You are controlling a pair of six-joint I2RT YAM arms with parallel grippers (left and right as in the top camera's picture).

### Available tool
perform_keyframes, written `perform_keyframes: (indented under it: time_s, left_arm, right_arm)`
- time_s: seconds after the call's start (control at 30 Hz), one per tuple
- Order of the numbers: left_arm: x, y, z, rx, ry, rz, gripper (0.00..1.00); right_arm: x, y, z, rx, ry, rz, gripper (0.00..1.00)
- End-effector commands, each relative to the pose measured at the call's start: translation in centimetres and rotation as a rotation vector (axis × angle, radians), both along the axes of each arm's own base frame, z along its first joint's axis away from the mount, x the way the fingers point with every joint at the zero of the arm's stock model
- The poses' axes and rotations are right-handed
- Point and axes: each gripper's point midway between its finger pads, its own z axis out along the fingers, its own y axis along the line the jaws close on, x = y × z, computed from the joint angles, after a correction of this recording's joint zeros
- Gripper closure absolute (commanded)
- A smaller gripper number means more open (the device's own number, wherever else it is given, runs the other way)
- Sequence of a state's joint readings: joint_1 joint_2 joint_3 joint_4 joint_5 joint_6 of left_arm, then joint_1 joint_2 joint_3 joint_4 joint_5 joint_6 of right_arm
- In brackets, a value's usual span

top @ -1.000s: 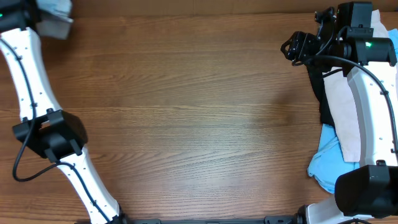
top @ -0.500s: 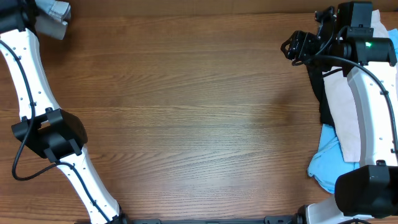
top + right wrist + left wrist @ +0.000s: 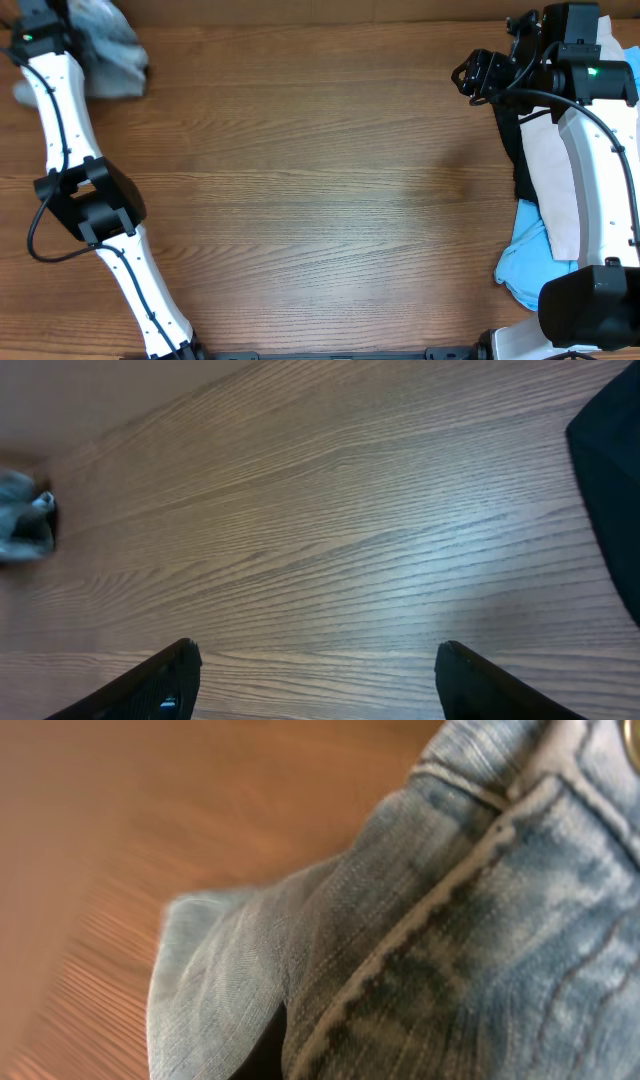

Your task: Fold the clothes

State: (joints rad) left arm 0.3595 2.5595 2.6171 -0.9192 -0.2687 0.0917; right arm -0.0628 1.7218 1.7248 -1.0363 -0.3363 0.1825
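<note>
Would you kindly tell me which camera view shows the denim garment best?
The left wrist view: the denim garment fills the frame, its weave and seam stitching clear. Overhead shows only a blurred grey-blue bundle in the top-left corner. The right wrist view catches a small blurred patch at its left edge.

Light-wash denim shorts (image 3: 112,58) are bunched in a blurred grey-blue heap right at the left claw (image 3: 70,40). They are so close that the weave, a thick raised seam and a folded-over edge fill its camera. The claw grips them. The other clothes lie heaped on the desk (image 3: 320,200) behind the right claw (image 3: 468,78). A black piece (image 3: 520,150) is nearest it, a pale beige piece (image 3: 548,165) lies over that, and a crumpled sky-blue piece (image 3: 522,265) is farthest from it.
</note>
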Motion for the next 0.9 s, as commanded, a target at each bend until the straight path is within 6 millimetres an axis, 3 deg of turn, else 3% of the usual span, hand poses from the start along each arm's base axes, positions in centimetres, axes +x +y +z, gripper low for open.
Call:
perform_keyframes:
  time_s: [0.0, 0.17, 0.3, 0.4, 0.47, 0.57, 0.73, 0.87]
  left_arm:
    - [-0.6, -1.1, -0.2, -0.015, 0.045, -0.021, 0.96]
    - [-3.4, -2.8, -2.2, -0.043, 0.222, -0.081, 0.96]
    - [-6.9, -5.1, -4.0, -0.118, 0.398, -0.108, 0.94]
    - [-9.1, -6.5, -4.7, -0.153, 0.502, -0.127, 0.44]
    - [-10.0, -7.3, -4.9, -0.165, 0.556, -0.159, 0.27]
    - [-11.1, -9.3, -5.2, -0.164, 0.658, -0.285, 0.16]
    - [-10.6, -11.7, -4.9, -0.138, 0.682, -0.372, 0.16]
    - [-9.8, -12.3, -4.6, -0.15, 0.633, -0.328, 0.18]
  right_arm:
    - [0.2, 0.2, 0.2, 0.001, -0.012, 0.004, 0.21]
    - [0.2, 0.2, 0.2, 0.001, -0.013, 0.004, 0.21]
    - [0.2, 0.2, 0.2, 0.001, -0.016, 0.004, 0.21]
    - [0.3, 0.2, 0.2, 0.001, -0.017, 0.004, 0.21]
    - [0.2, 0.2, 0.2, 0.001, -0.016, 0.004, 0.2]
    - [0.2, 0.2, 0.2, 0.004, -0.016, 0.005, 0.2]
    - [0.1, 0.3, 0.2, 0.008, -0.013, 0.008, 0.19]
    - [-0.1, 0.3, 0.0, 0.008, 0.0, 0.008, 0.17]
